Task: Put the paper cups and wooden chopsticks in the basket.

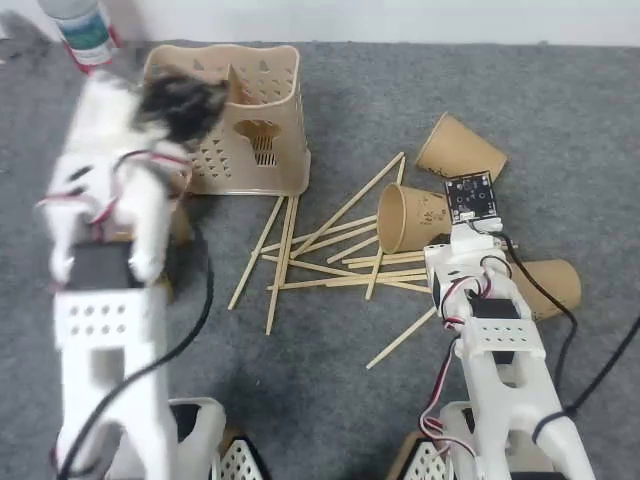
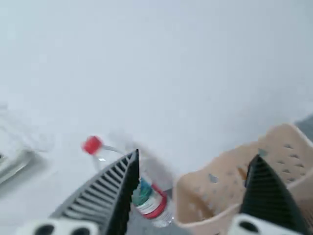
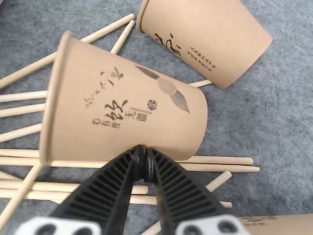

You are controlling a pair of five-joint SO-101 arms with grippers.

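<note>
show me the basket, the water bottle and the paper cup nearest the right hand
basket [image 1: 285,150], high view, its perforated front wall
water bottle [image 1: 88,30], high view, its label
paper cup [image 3: 127,112], right wrist view, its printed side

No wording is clear enough to read. The paper cup [image 3: 122,107] lying right at the tips of the right gripper [image 3: 145,155] carries columns of dark brush characters, a small round seal and a leaf-like mark. A second cup [image 3: 210,34], farther beyond it, bears one large brush character and two rows of tiny ones. Beyond the fingers of the left gripper [image 2: 195,156], a bottle [image 2: 146,198] wears a green-and-red label, its print illegible.
</note>
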